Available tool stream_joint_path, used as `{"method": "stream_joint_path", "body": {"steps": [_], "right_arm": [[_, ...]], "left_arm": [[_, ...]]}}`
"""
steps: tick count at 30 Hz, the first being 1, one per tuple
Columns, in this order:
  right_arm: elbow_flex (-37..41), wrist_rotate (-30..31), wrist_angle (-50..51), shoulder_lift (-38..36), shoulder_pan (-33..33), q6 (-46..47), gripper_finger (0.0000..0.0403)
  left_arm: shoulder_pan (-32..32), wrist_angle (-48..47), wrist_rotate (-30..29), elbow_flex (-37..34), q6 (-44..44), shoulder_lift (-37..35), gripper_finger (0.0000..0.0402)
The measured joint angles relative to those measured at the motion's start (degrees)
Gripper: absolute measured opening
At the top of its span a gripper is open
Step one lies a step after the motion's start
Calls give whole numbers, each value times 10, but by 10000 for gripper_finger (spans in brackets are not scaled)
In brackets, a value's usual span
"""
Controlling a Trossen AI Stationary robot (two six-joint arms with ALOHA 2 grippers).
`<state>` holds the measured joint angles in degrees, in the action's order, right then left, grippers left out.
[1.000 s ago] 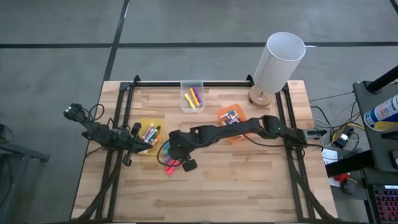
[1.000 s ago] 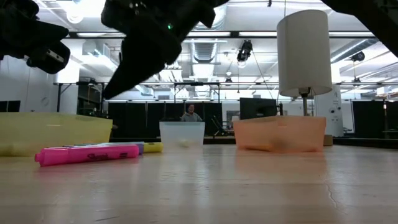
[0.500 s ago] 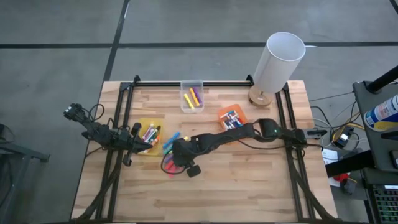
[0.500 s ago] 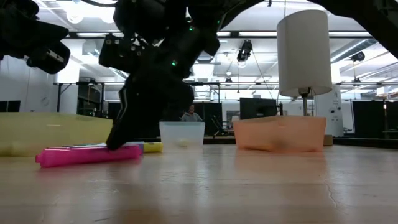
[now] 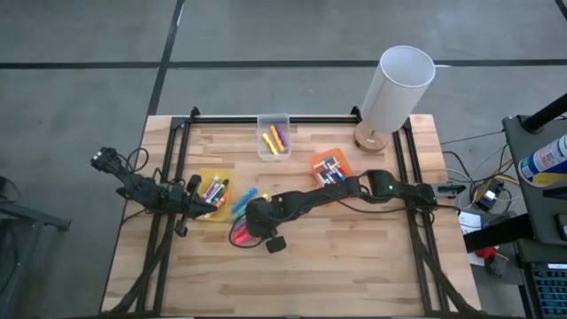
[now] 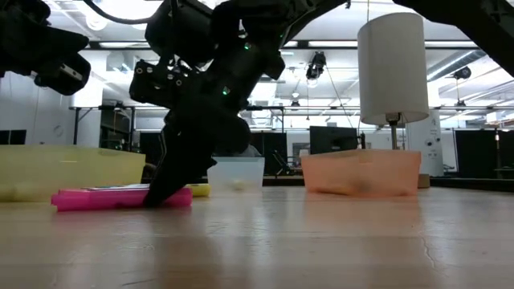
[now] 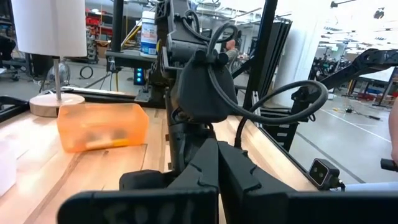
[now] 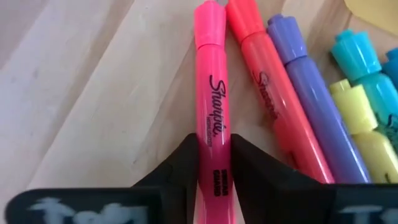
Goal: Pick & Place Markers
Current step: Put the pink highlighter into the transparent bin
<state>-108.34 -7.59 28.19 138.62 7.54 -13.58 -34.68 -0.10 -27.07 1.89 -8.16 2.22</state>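
A pink highlighter [image 8: 211, 93] lies flat on the table at the near edge of a loose row of coral [image 8: 273, 99], purple [image 8: 311, 93], blue and yellow highlighters, right of the yellow bin [image 5: 205, 174]. My right gripper [image 8: 214, 149] is down at table level [image 6: 165, 193], shut on the pink one [image 6: 112, 198]. More markers lie in the yellow, clear and orange bins. My left gripper [image 5: 197, 202] hovers shut at the yellow bin's near right corner, touching nothing. My right gripper pinches the pink highlighter's barrel [image 8: 212, 158] just behind the printed label, between its two fingers [image 8: 183, 165]. The fingers slant down from the table's right and lie across the barrel. The highlighter lies flat on the wood along its whole length [image 6: 88, 199].
The clear bin [image 5: 273, 124] sits at the far edge and the orange bin [image 5: 314, 162] right of centre. A white lamp [image 5: 394, 93] stands at the far right corner. Black frame rails run along both sides. Bare wood stretches toward the near edge.
My right gripper has come down from above the loose markers to the table and settled over the pink highlighter. The highlighter has slid a little along the table, still lying flat.
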Motion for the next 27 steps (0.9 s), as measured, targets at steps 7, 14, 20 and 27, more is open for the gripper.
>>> {"method": "stream_joint_path", "body": {"steps": [7,14,20,27], "right_arm": [[-33,-1,71,0,15,23,55],[-113,0,212,0,29,62,55],[-181,26,356,0,30,101,55],[-265,122,477,0,29,113,55]], "left_arm": [[0,0,0,0,0,0,0],[0,1,0,0,0,0,0],[0,1,0,0,0,0,0],[0,1,0,0,0,0,0]]}}
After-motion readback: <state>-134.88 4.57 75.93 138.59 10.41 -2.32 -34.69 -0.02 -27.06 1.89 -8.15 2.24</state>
